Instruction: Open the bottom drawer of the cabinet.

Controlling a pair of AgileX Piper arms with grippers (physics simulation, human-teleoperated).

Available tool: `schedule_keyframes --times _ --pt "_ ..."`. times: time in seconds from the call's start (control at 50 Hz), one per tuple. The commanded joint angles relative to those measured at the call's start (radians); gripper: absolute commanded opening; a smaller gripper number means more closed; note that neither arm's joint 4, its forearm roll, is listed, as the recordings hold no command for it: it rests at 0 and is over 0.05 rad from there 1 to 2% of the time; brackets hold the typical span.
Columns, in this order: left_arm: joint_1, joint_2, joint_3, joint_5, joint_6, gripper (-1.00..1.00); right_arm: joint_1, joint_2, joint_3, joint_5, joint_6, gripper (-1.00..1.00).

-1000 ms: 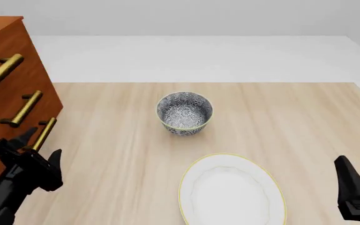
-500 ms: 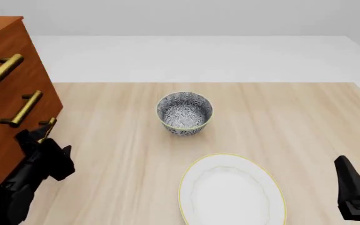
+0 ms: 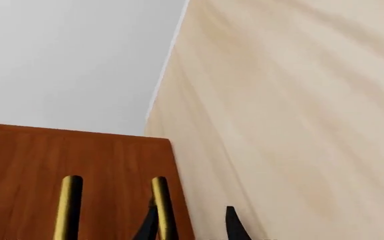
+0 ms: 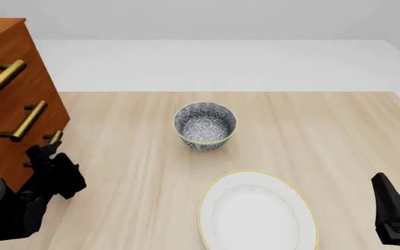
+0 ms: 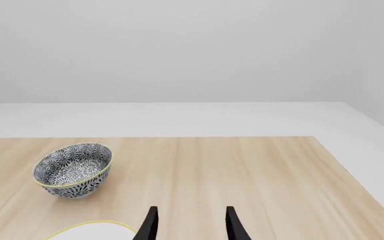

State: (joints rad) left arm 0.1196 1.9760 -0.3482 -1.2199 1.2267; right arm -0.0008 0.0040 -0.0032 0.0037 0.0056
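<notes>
A reddish-brown wooden cabinet [image 4: 9, 88] stands at the far left of a pale wooden table [image 4: 325, 135], showing three brass bar handles down its front, one per drawer. The bottom drawer [image 4: 16, 161] sits lowest, just above the tabletop, and its handle [image 4: 54, 137] is mostly hidden behind the left gripper [image 4: 47, 159], which is pressed up against it. In the left wrist view two brass bars are in sight, and the nearer one [image 3: 162, 207] runs between the two black fingers [image 3: 232, 225] of the left gripper [image 3: 190, 225], whose jaws stand apart on either side of it; whether the pads actually touch the bar cannot be told from these frames.

One patterned blue-and-white bowl [image 4: 205, 126] rests upright near the middle of the table, well apart from the cabinet. One white plate [image 4: 258, 211] with a yellow rim lies nearer the arms, just in front of the bowl.

The right gripper [image 4: 395, 213] waits at the lower right edge of the front view, away from both dishes. Its wrist view shows its two fingers spread with nothing between them [image 5: 188, 225].
</notes>
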Motion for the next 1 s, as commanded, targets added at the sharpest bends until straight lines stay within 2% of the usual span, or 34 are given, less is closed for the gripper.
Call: schedule_keyframes --times 0.02,0.36,0.54,1.0 --pt "0.038 0.028 -0.019 0.000 0.019 1.00 0.000 0.000 0.000 0.000 0.000 1.00" --pt "0.096 0.038 -0.035 0.000 0.030 1.00 0.000 0.000 0.000 0.000 0.000 1.00" --pt "0.119 0.073 -0.072 0.000 0.053 1.00 0.000 0.000 0.000 0.000 0.000 1.00" --pt "0.149 0.160 -0.129 0.000 0.098 1.00 0.000 0.000 0.000 0.000 0.000 1.00"
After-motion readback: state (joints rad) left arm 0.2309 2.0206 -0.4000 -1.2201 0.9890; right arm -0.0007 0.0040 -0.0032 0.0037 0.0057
